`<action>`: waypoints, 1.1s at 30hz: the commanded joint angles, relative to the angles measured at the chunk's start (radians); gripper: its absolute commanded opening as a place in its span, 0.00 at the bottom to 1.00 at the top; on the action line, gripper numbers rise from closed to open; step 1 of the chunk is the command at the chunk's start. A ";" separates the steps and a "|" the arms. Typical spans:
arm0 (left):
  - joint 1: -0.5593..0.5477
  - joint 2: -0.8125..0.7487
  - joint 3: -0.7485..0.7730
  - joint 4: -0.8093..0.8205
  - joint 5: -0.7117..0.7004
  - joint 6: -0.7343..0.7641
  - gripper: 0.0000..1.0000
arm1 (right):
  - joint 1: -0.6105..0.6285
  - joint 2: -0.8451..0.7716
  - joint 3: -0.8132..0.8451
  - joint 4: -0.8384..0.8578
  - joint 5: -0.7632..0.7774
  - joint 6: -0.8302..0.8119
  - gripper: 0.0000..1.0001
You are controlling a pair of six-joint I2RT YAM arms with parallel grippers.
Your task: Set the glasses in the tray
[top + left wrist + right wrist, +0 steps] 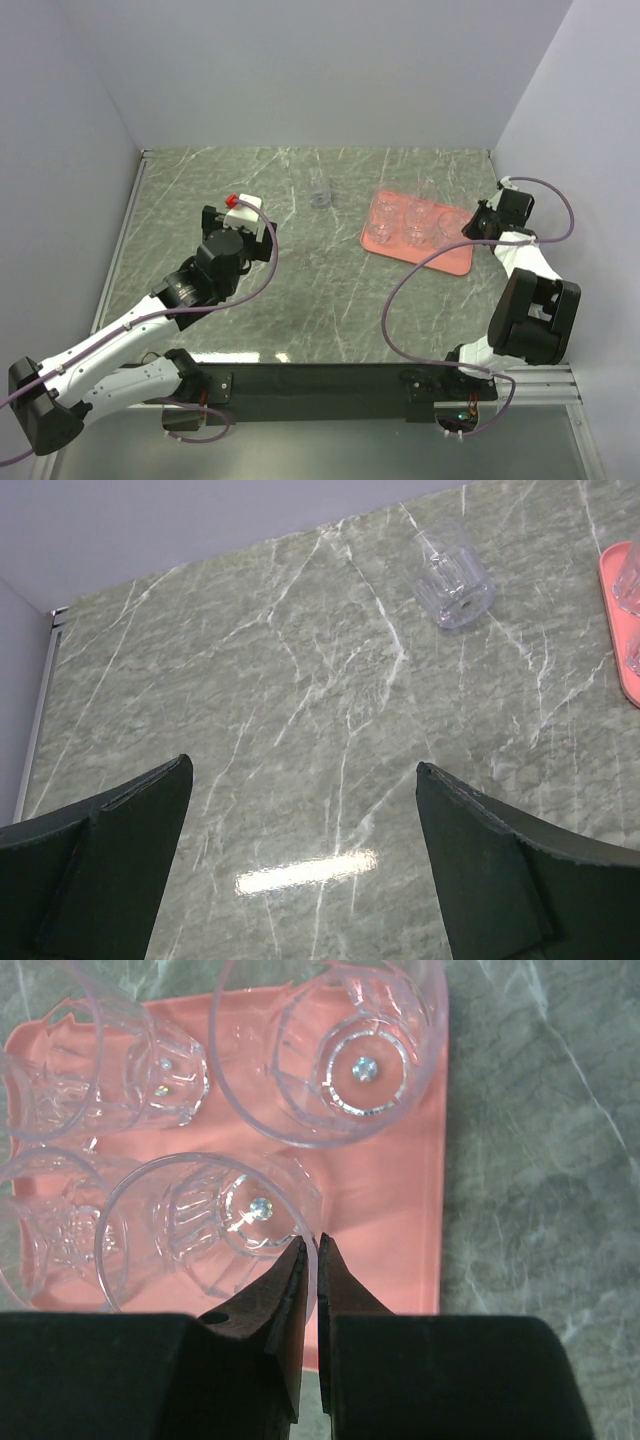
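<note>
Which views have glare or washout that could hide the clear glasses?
Left wrist: one glare streak on the table between the fingers, clear of the sharp lone glass. Right wrist: glasses sharp, bright sparkles at their bases, rims distinct against the tray. Top external: glasses faint, nearly lost against pink.

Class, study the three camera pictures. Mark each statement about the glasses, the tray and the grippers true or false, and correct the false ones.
1. One glass sits on the table, outside the tray. True.
2. The left gripper holds a glass. False: it is open and empty.
3. The tray is salmon pink. True.
4. The right gripper is wide open. False: it is pinched on the rim of a tray glass.
</note>
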 commanded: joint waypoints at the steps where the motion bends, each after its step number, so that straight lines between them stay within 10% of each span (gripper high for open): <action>1: 0.009 -0.005 -0.004 0.025 -0.002 0.008 0.99 | 0.015 0.021 0.079 0.042 0.016 0.010 0.03; 14: 0.050 0.002 -0.005 0.028 0.065 -0.007 0.99 | 0.022 0.038 0.105 0.024 0.002 0.004 0.33; 33: 0.254 0.038 0.006 0.040 0.369 -0.128 0.99 | 0.015 -0.240 -0.027 -0.022 -0.197 -0.204 0.49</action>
